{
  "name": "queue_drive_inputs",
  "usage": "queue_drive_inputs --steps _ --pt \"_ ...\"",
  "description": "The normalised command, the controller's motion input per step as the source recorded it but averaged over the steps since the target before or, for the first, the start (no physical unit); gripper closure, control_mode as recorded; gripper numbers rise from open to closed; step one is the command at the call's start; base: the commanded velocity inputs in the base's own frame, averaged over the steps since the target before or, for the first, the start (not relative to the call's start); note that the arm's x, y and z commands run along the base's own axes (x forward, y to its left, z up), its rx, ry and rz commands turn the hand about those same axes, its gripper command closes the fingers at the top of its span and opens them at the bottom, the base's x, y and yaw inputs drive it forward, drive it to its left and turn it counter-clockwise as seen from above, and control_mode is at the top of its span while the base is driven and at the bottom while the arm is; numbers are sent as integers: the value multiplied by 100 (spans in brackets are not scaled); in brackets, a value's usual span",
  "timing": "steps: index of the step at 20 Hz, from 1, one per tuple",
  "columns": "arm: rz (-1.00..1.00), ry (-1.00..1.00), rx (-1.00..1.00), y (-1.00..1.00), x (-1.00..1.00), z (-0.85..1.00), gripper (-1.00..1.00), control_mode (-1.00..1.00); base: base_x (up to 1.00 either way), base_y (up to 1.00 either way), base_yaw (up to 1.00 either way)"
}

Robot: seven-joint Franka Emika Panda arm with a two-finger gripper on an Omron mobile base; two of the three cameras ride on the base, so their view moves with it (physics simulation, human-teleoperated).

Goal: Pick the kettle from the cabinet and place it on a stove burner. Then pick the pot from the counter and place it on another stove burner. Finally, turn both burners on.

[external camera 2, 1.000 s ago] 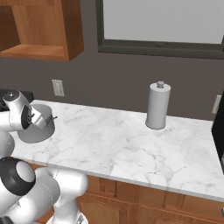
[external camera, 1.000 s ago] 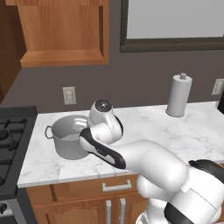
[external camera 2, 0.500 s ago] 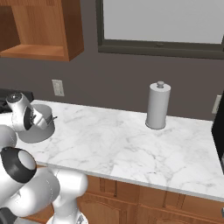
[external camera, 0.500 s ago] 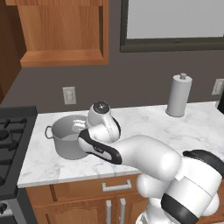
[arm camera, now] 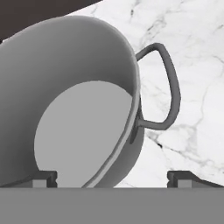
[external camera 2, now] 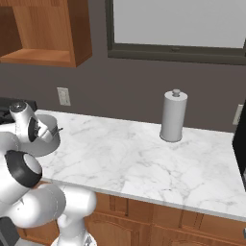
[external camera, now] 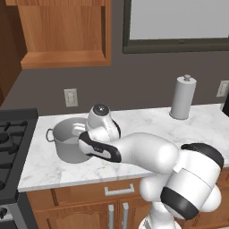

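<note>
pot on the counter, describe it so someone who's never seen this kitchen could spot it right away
Start at the white marble counter and follow it to the end that meets the black stove. There, beneath the wooden cabinet, stands the pot: wide, grey steel, lidless, with loop side handles. The tall grey cylinder far along the counter is narrow and knob-topped.

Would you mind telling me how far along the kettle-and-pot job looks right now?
Done: I cannot confirm the kettle step; no kettle is visible on the visible part of the stove.

In hand: the pot stands on the counter, and the open claw straddles its rim beside one loop handle, nothing gripped yet.

Left: lifting the pot onto a burner and turning the burners on.
</note>
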Motion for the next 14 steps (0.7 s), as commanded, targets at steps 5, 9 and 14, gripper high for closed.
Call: queue_drive_inputs --steps 5,9,14 --pt "0 5 0 10 11 -5 -100 -100 0 0 0" --pt "0 5 0 11 9 -4 -100 -100 0 0 0" --pt "0 4 0 9 6 -8 -100 -100 0 0 0"
